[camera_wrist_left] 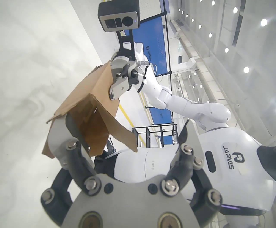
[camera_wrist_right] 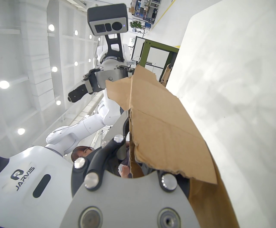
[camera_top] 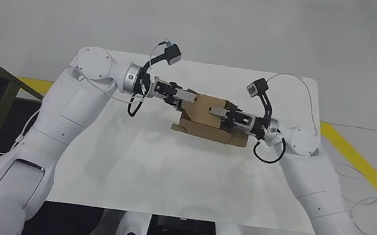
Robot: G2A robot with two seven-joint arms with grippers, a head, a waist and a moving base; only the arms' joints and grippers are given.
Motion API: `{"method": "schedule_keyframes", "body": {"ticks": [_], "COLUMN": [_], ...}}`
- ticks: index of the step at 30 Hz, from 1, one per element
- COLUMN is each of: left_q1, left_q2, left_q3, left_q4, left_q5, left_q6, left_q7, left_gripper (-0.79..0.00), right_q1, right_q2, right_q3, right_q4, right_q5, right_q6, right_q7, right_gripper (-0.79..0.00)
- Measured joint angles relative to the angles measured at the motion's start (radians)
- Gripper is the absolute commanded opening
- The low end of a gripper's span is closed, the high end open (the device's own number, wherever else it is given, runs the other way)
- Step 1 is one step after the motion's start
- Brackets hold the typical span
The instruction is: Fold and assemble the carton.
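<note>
Thin carton [camera_top: 205, 123] prob. light, floppy; hold wall edges nr creases. R tool [camera_top: 231, 115] pinches its wall, L tool [camera_top: 185, 97] open.

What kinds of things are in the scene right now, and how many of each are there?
1 carton
2 grippers: left gripper, right gripper
1 table
Total: 4
</note>
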Motion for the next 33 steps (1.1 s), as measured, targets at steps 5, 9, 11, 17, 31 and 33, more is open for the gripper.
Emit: {"method": "schedule_keyframes", "body": {"ticks": [5, 9, 11, 17, 31, 33], "left_q1": [0.001, 0.005, 0.009, 0.014, 0.009, 0.007], "left_q2": [0.005, 0.009, 0.011, 0.014, 0.011, 0.011], "left_q3": [-0.016, -0.026, -0.028, -0.031, -0.012, -0.010], "left_q4": [-0.001, -0.004, -0.008, -0.026, -0.062, -0.060], "left_q5": [0.012, 0.031, 0.037, 0.057, 0.065, 0.060], "left_q6": [-0.001, 0.005, 0.009, 0.014, 0.024, 0.024], "left_q7": [0.010, 0.021, 0.025, 0.037, 0.040, 0.036], "left_gripper": [0.000, 0.000, 0.000, 0.000, 0.000, 0.000], "right_q1": [0.000, 0.004, 0.006, 0.014, 0.042, 0.044], "right_q2": [-0.003, -0.006, -0.007, -0.013, -0.031, -0.032], "right_q3": [-0.016, -0.026, -0.033, -0.057, -0.104, -0.105], "right_q4": [-0.013, -0.014, -0.017, -0.022, 0.003, 0.007], "right_q5": [-0.016, -0.016, -0.014, -0.011, -0.007, -0.005], "right_q6": [0.007, 0.006, 0.004, 0.007, 0.004, 0.003], "right_q7": [0.007, 0.015, 0.022, 0.041, 0.046, 0.045], "right_gripper": [-0.785, -0.785, -0.785, -0.785, -0.785, -0.785]}}
